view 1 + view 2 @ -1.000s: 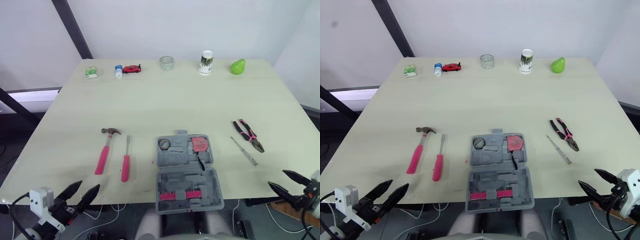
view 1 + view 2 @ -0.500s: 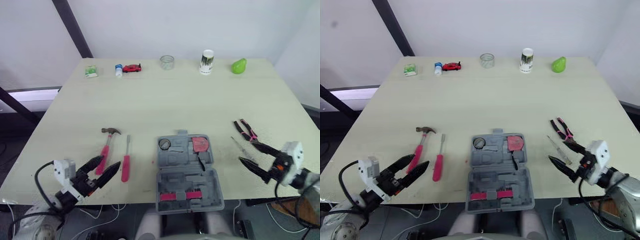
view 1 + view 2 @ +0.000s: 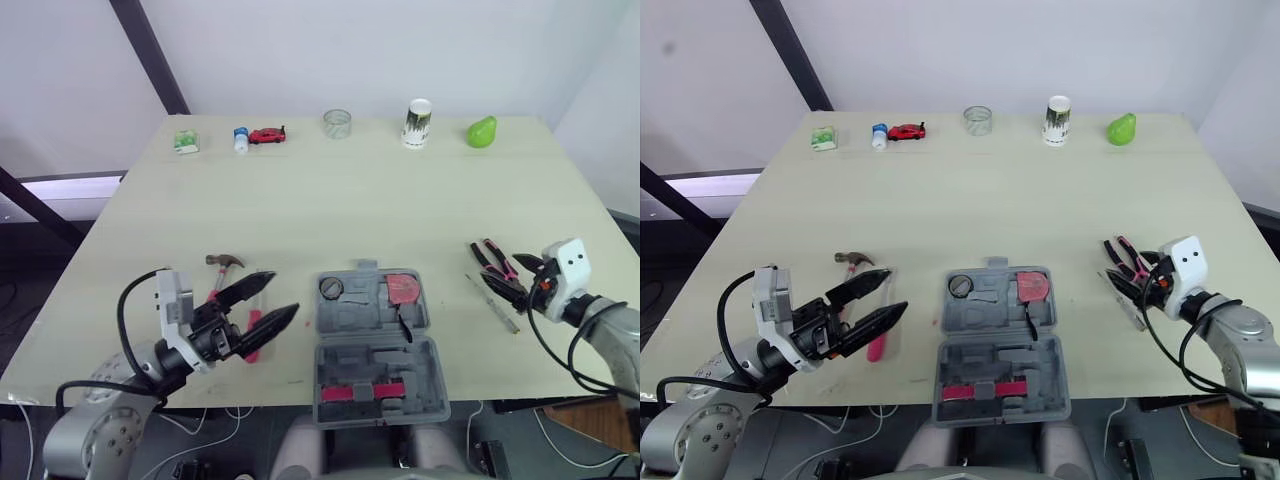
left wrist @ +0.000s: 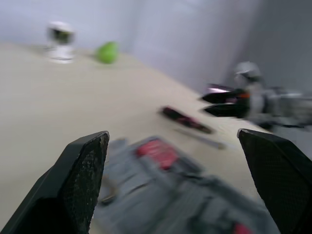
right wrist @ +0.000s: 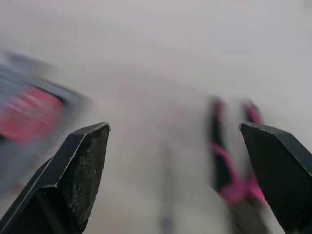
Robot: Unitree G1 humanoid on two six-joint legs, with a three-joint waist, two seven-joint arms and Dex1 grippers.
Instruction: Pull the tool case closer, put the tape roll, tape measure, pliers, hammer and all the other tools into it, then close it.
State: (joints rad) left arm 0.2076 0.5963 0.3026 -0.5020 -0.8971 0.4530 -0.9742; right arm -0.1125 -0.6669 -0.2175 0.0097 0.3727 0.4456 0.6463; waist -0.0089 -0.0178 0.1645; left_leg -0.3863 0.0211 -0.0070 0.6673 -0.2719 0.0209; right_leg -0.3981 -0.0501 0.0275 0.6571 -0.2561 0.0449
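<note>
1. Squarely at the counter's (image 3: pixel 330 210) near edge lies the grey case (image 3: pixel 375 345), lid open.
2. Left of it, the left tool (image 3: pixel 283 292), fingers apart, extends high from the near-left corner, over the hammer (image 3: pixel 222 262) and a pink-handled screwdriver (image 3: pixel 250 348).
3. Right of the case, the right tool (image 3: pixel 512 277), fingers spread wide, points inward at the pliers (image 3: pixel 483 254).

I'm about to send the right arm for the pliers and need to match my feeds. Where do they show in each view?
Left eye view: pliers lie right of the open tool case.
Right eye view: pliers right of the case.
Left wrist view: pliers beyond the case, just before the right gripper.
Right wrist view: pliers close ahead, between its own fingers.
Shared landmark: the grey tool case.
</note>
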